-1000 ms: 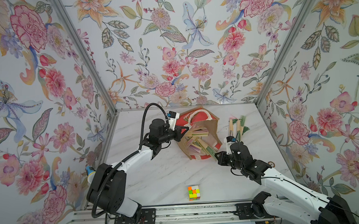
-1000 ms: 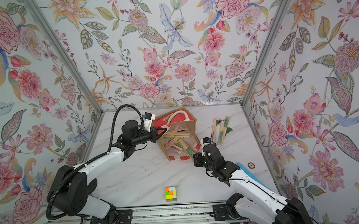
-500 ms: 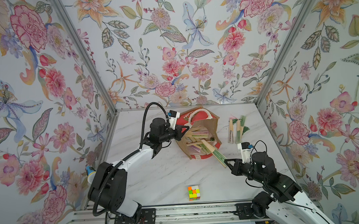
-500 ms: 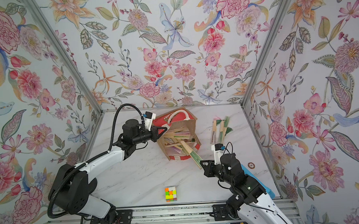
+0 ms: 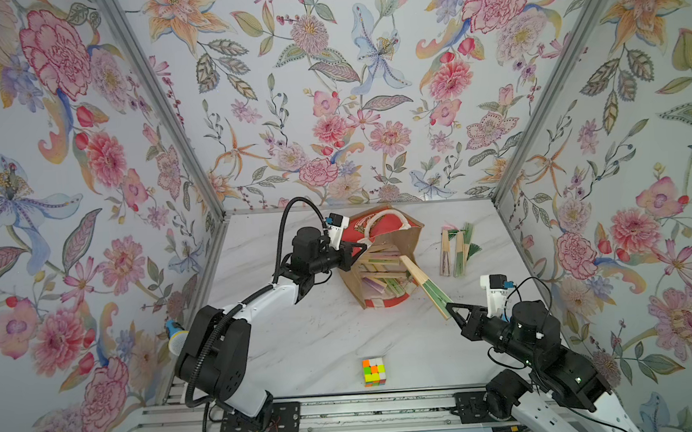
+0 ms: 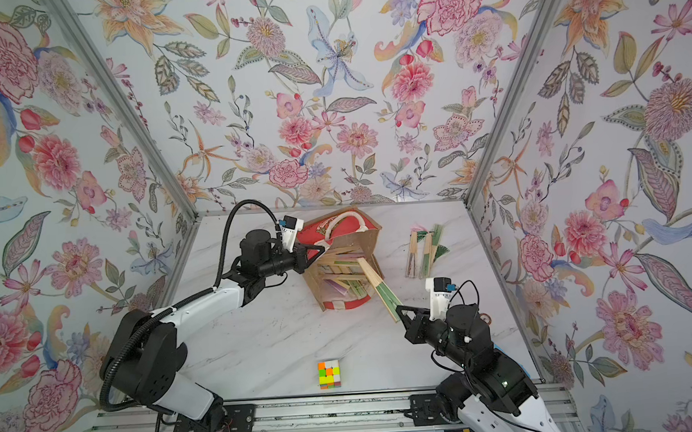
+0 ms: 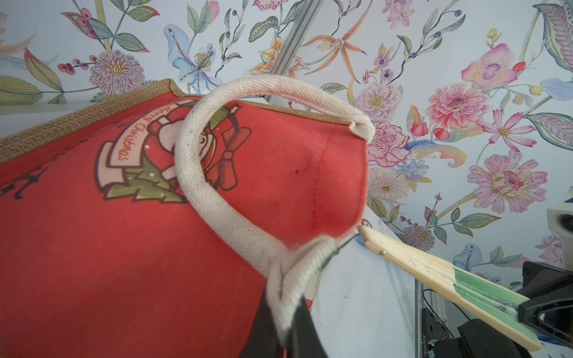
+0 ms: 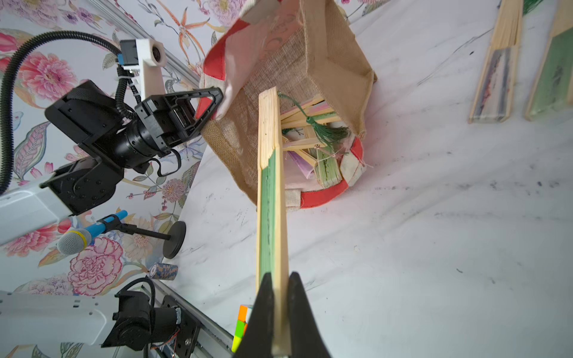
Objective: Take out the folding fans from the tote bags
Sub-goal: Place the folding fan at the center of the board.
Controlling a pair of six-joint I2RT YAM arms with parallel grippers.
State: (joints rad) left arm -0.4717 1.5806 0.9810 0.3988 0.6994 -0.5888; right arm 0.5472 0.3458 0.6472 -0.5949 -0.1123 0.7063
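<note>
Folding fan, closed, green pleats between bamboo guards: judged light, stiff lengthwise, smooth and apt to slip or splay, so best taken flat across the guards near one end. The right gripper has it so, clamped on the pleated end, with the rivet end at the mouth of the tote bag. The bag is soft jute and sits near the back edge of the table, the left gripper pinched on its white handle; more fans lie inside, several others toward the far right corner.
</note>
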